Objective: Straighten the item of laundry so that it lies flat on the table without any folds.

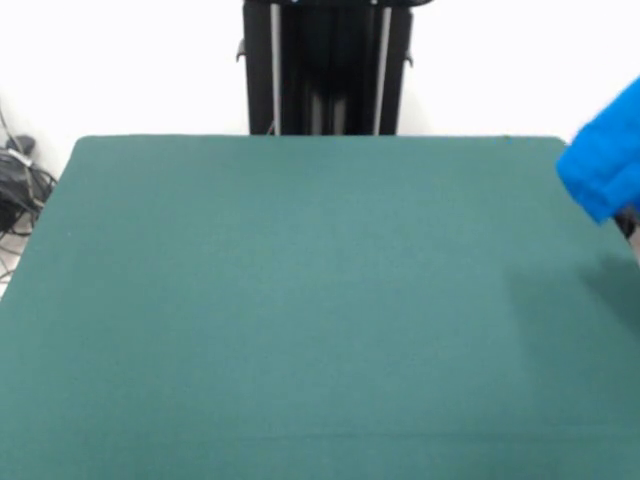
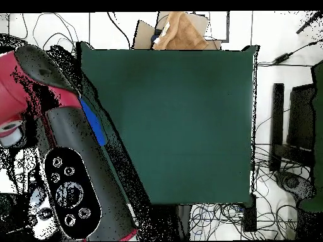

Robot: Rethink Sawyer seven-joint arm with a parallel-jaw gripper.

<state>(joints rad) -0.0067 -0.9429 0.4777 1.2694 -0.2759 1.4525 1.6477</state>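
Observation:
The item of laundry (image 1: pixel 608 160) is a bunched bright blue cloth at the right edge of the front view, raised off the table (image 1: pixel 300 300) beside its far right corner. Part of it is cut off by the picture's edge. In the overhead view only a narrow blue strip of the item of laundry (image 2: pixel 92 123) shows, next to the red and black arm (image 2: pixel 63 157) that hangs over the table's (image 2: pixel 183 120) left edge. The arm hides the gripper, and no fingers show in either view. No lettering shows on the cloth.
Cables (image 1: pixel 20 180) lie on the floor by the table's far left corner. In the overhead view a brown cardboard box (image 2: pixel 180 31) sits past the top edge, black equipment (image 2: pixel 296 126) stands to the right, and cables (image 2: pixel 208 217) trail below the bottom edge.

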